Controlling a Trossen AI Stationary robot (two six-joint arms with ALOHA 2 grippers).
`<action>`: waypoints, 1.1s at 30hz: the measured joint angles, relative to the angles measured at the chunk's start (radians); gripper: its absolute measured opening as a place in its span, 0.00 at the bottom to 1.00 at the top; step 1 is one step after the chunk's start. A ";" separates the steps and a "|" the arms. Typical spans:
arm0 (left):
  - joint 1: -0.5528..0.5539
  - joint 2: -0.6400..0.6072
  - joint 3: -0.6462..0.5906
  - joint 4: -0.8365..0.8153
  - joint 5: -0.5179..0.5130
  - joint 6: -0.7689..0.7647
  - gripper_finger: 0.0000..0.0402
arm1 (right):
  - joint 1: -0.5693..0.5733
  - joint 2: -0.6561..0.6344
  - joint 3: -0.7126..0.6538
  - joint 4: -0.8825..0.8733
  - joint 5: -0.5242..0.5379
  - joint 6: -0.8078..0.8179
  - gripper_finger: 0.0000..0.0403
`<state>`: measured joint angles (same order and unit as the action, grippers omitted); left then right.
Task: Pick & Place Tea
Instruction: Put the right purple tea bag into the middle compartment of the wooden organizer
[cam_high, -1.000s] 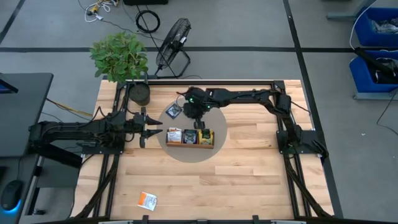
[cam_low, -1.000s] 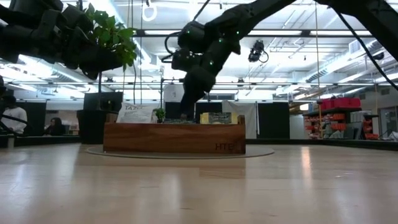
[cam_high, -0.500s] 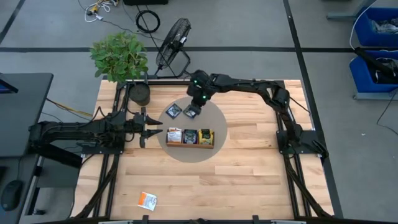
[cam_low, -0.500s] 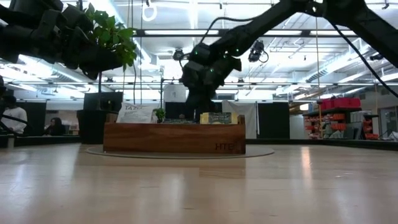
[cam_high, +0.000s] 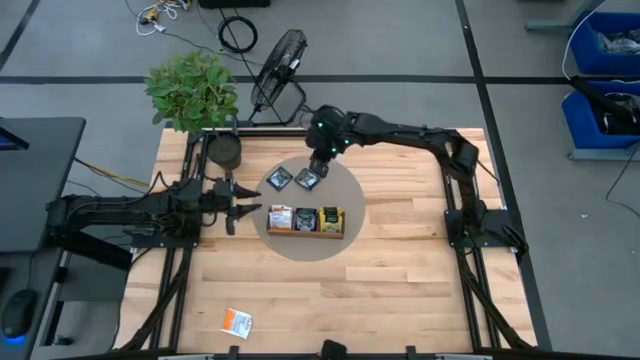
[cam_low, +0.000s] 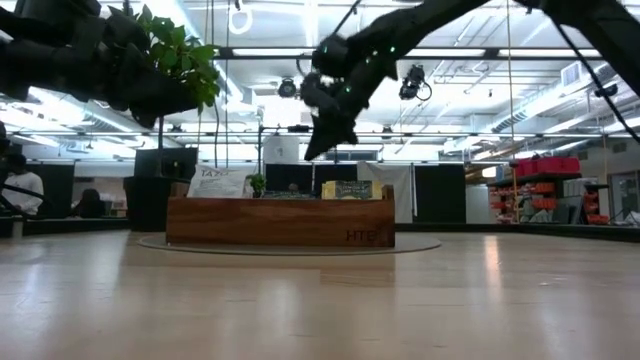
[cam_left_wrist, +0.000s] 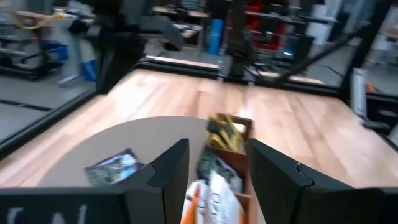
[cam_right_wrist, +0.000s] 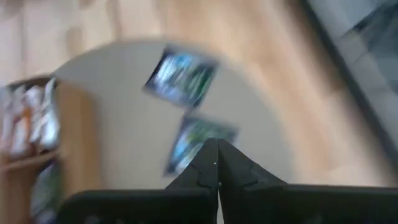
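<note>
An orange sachet (cam_high: 237, 321) lay by the near edge, the left gripper (cam_high: 236, 207) waited spread near the left edge, and the right gripper (cam_high: 316, 160), fingers pressed together, hung toward the far edge above two navy sachets (cam_high: 307, 180) behind the tray (cam_high: 305, 232).

I see two dark navy sachets (cam_high: 293, 180) on my grey mat (cam_high: 345, 190), and an orange-and-white sachet (cam_high: 237, 321) on pale wood.

two navy sachets (cam_high: 293, 180) on mat (cam_high: 352, 222), wooden tray (cam_high: 305, 231)
</note>
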<state>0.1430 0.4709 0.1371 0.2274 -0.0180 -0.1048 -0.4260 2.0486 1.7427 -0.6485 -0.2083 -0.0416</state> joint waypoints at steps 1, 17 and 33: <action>0.000 0.000 0.000 0.003 -0.019 -0.003 0.41 | 0.004 -0.016 -0.010 0.035 0.042 -0.021 0.00; 0.002 0.000 0.000 0.005 -0.138 -0.035 0.41 | -0.037 -0.126 -0.153 0.233 0.243 -0.150 0.00; 0.127 0.214 0.155 -0.015 -0.091 -0.007 0.02 | 0.087 -0.460 -0.789 0.755 0.287 0.001 0.00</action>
<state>0.2701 0.6845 0.2919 0.2119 -0.1089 -0.1118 -0.3389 1.5888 0.9540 0.1063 0.0792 -0.0407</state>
